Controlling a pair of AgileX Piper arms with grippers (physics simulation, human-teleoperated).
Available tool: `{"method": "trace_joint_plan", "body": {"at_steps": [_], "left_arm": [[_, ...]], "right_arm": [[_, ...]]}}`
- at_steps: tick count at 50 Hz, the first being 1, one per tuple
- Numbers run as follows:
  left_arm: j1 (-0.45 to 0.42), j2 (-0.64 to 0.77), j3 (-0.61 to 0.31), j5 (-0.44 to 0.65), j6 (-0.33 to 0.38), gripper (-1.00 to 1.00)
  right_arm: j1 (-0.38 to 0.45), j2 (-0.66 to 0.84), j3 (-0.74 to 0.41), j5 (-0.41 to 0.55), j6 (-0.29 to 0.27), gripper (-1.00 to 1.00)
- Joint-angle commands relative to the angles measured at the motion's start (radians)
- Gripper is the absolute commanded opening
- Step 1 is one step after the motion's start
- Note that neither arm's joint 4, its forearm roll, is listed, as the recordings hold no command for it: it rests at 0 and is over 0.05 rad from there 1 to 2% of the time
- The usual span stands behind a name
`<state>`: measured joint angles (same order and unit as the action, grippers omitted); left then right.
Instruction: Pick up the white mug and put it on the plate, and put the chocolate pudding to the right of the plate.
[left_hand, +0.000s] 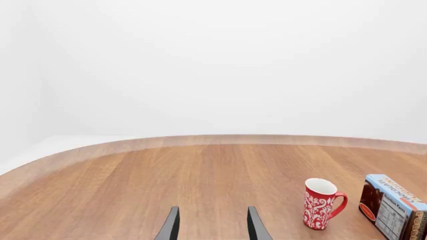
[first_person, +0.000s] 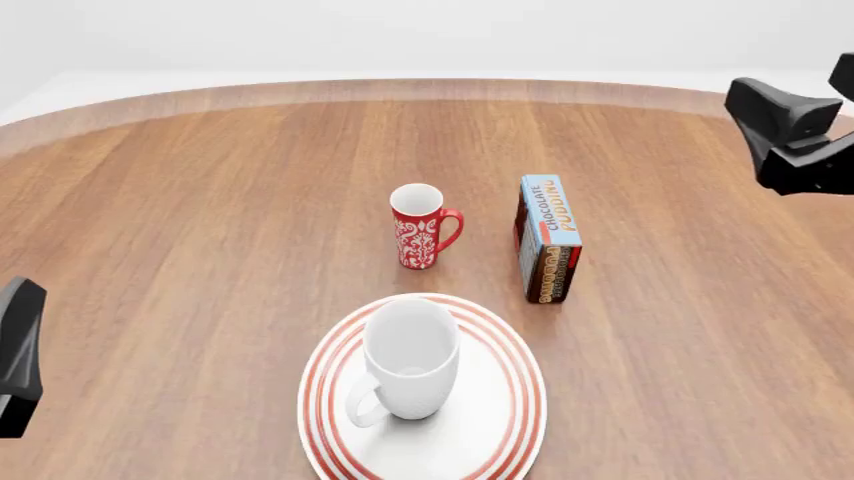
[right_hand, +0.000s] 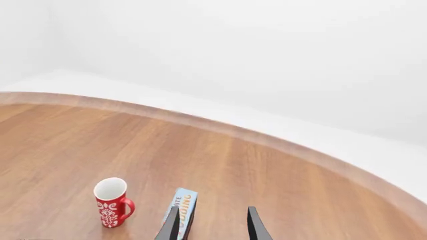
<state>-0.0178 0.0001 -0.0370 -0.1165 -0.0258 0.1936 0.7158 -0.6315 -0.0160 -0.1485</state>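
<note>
Red-ringed plate (first_person: 507, 420) bears glossy white mug (first_person: 407, 360); both end effectors (left_hand: 212, 225) (right_hand: 212, 225) agape, empty.

Bright, even, diffuse light; soft faint shadows under objects, sharp renders, no glare or blur

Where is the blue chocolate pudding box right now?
In the front view, the light blue chocolate pudding box stands upright beside the red patterned mug, on its right, just behind the red-ringed white plate's right side.
</note>
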Motion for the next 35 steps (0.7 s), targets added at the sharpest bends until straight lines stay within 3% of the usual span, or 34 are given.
{"method": "trace_joint_plan", "body": {"at_steps": [1, 21, 35], "left_arm": [[0.003, 0.000, 0.001, -0.004, -0.005, 1.00], [0.005, 0.000, 0.003, -0.007, -0.009, 1.00], [0.006, 0.000, 0.003, -0.008, -0.015, 1.00]], "right_arm": [[0.048, 0.167, -0.089, -0.028, 0.005, 1.00], [0.075, 0.424, -0.257, 0.006, 0.072, 1.00], [0.070, 0.513, -0.319, 0.048, 0.127, 1.00]]}}
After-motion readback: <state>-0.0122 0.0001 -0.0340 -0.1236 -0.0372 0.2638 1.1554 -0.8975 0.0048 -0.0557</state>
